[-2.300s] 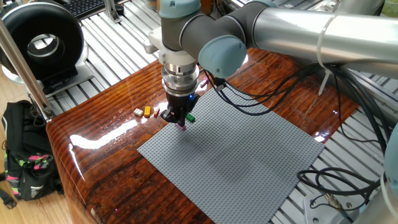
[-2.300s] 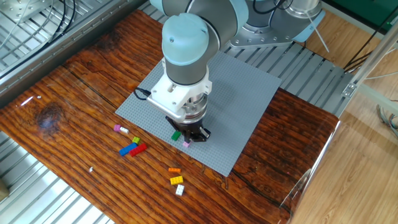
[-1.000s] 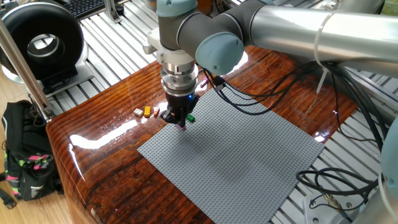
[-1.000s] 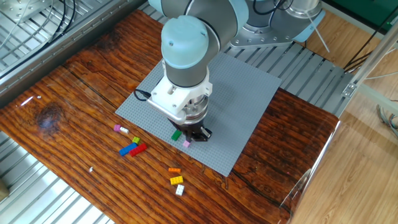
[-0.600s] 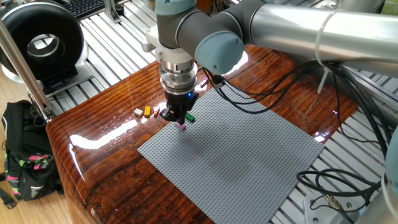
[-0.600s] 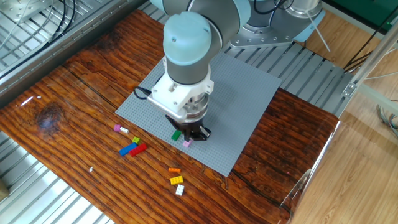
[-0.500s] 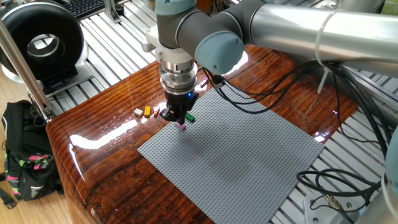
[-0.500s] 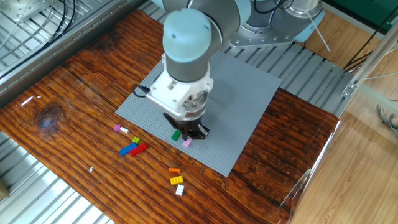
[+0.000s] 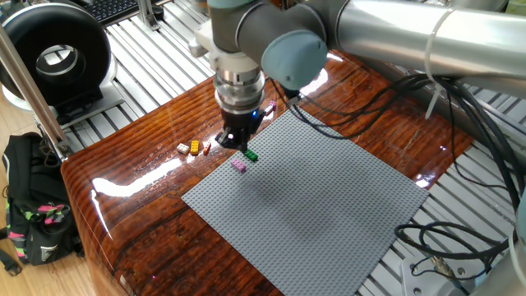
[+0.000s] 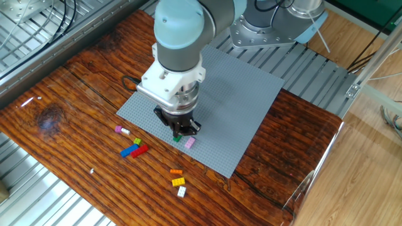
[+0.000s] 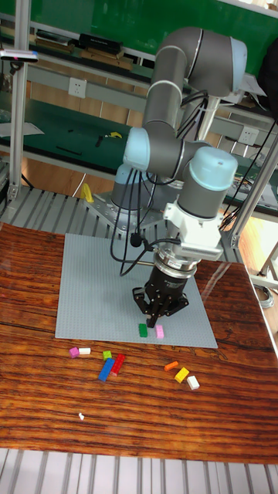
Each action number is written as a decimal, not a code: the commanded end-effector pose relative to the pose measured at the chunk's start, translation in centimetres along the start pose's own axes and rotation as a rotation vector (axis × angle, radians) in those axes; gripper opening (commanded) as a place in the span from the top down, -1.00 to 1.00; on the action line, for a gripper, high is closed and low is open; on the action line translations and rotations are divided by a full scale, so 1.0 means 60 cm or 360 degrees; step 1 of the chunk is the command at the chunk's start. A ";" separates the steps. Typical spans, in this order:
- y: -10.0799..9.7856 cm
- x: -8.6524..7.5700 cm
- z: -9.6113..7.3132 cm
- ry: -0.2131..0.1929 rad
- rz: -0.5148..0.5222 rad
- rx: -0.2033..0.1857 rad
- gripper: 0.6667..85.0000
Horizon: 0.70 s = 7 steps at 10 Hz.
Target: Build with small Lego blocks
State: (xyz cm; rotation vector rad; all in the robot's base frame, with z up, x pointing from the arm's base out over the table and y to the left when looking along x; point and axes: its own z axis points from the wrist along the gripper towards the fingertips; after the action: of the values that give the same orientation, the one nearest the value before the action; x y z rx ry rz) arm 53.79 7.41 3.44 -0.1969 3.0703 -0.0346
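Two small Lego blocks sit side by side near the edge of the grey baseplate [image 9: 329, 205]: a pink one [image 9: 238, 165] and a green one [image 9: 250, 155]. In the other fixed view the pink [image 10: 190, 143] lies right of the green [image 10: 178, 137]. My gripper [image 9: 237, 144] hangs just above them, nearly shut, nothing between its fingers; the tall fixed view shows its tips [image 11: 154, 315] over the green [image 11: 143, 329] and pink [image 11: 160, 332]. Loose bricks lie on the wood: blue [image 10: 129, 151], red [image 10: 141, 150], orange [image 10: 176, 171], yellow [image 10: 179, 182], white [image 10: 181, 191].
A black round device [image 9: 53, 53] and a metal post [image 9: 25, 74] stand at the far left, off the wooden table. A black backpack [image 9: 33, 214] lies on the floor below. Cables [image 9: 386, 123] trail over the table's right side.
The gripper moved clear of the pink brick, which now rests on the baseplate beside the green one. The gripper has risen and shifted slightly away from it.
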 end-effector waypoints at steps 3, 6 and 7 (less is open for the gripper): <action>-0.008 0.008 0.019 -0.0011 -0.0017 -0.0069 0.98; 0.003 0.011 0.025 -0.0001 0.0016 -0.0087 0.98; 0.006 0.011 0.028 -0.0001 0.0021 -0.0087 0.98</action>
State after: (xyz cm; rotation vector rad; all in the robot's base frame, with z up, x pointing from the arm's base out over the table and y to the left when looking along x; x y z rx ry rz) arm 53.28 7.10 2.04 -0.2081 3.0712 0.0191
